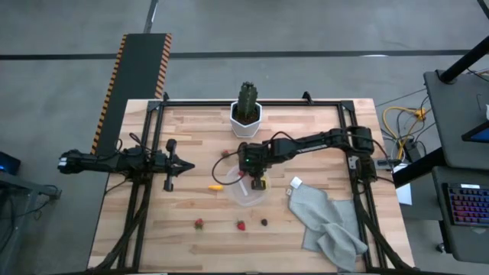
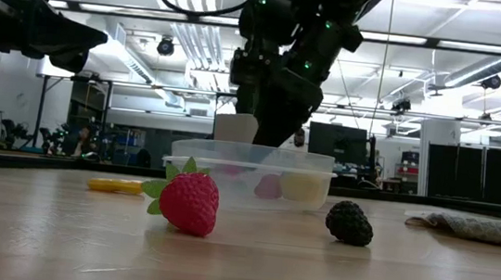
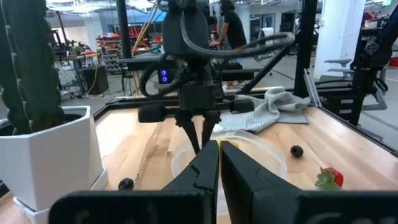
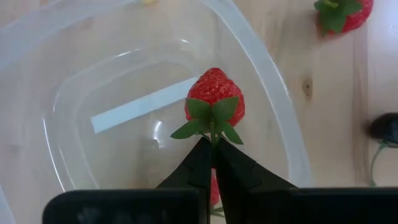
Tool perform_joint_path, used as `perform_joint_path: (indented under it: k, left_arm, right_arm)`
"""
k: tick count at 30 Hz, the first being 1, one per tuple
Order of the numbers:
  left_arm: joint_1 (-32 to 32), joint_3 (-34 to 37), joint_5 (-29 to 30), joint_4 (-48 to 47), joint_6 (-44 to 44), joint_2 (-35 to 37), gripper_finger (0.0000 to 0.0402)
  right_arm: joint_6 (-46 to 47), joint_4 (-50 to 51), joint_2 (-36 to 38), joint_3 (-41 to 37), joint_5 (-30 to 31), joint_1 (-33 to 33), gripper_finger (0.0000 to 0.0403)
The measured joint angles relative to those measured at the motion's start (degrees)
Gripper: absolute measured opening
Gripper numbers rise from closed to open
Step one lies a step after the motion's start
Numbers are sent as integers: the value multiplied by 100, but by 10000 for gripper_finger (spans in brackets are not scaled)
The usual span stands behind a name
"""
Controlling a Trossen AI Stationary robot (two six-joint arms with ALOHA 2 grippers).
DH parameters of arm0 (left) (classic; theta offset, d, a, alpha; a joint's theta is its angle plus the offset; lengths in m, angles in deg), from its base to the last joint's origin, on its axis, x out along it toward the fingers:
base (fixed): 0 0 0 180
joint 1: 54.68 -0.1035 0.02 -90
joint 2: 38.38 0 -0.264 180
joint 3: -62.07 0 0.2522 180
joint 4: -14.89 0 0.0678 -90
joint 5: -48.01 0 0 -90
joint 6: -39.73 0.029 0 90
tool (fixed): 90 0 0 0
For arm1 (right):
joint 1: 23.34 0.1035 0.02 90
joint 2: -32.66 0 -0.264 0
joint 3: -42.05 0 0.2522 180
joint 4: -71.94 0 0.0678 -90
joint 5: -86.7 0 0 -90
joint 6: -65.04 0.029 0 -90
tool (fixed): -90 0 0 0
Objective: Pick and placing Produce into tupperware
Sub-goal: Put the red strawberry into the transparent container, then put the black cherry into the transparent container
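The clear round tupperware [image 1: 246, 195] sits mid-table. My right gripper [image 4: 213, 142] hangs over it, fingers pointing down, shut on a red strawberry [image 4: 214, 93]. A pale yellow piece [image 2: 300, 187] lies inside the container. Loose on the wood near the front edge are two strawberries [image 1: 199, 224] [image 1: 241, 225] and a dark berry [image 1: 264, 222]. A yellow piece [image 1: 216, 186] lies left of the container, and another dark berry [image 1: 226, 153] sits beyond it. My left gripper [image 1: 183, 166] waits shut at the table's left, touching nothing. My right gripper pinches the strawberry by its green leafy top [image 4: 213, 132], between the two fingertips. The fingers come from above, pointing down. The fruit hangs below them with its red tip downward, inside the tupperware's rim [image 4: 273, 124]; whether it touches the floor I cannot tell.
A tall green cactus in a white pot [image 1: 246, 114] stands just beyond the container. A crumpled grey cloth [image 1: 325, 221] lies to the right, near the front. Black frame rails [image 1: 145, 191] run along both table sides. A person [image 3: 233, 25] stands in the room behind.
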Motion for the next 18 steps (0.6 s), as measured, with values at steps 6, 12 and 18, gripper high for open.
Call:
perform_joint_path:
  k: [6,12,18]
  left_arm:
    - [-1,0,0,3,-2,-23,0]
    - [-2,0,0,5,-2,-26,0]
    - [-2,0,-2,5,-2,-26,0]
  right_arm:
    - [-157,47,12,-22,-105,-12,10]
    - [-141,46,12,-30,-125,-12,34]
    - [-59,45,22,-31,-109,-12,66]
